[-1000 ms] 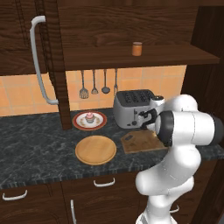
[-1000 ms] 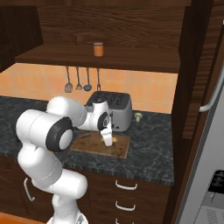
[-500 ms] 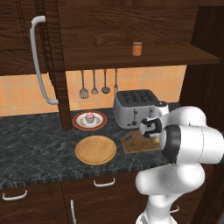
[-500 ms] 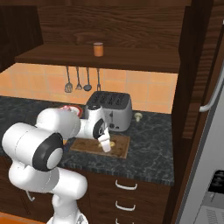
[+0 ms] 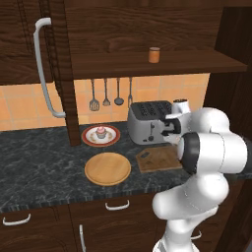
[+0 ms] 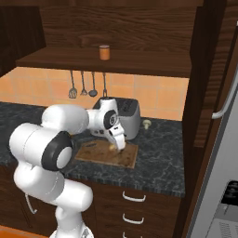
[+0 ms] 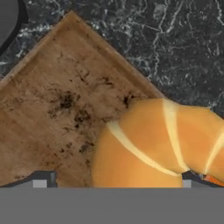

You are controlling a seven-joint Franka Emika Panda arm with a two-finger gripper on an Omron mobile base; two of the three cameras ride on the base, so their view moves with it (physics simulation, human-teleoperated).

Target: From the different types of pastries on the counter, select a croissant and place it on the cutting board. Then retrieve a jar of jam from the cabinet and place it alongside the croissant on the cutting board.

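The golden-brown croissant lies on the dark wooden cutting board, near one of its corners. In the right base view the croissant is a small speck on the cutting board, right under my gripper. The gripper hangs just above the croissant, open, its tips standing wide on either side and not pressing on it. The jar of jam stands on the cabinet shelf. A pink-frosted cupcake sits on a red plate on the black counter.
A silver toaster stands right behind the board. A round light-wood plate lies left of the board. Utensils hang on the tiled wall. A small pale object sits right of the toaster. A fridge door fills the right side.
The arm's elbow has shifted slightly while the hand stayed over the board. The jaws have spread a little wider, and the croissant lies free on the board.
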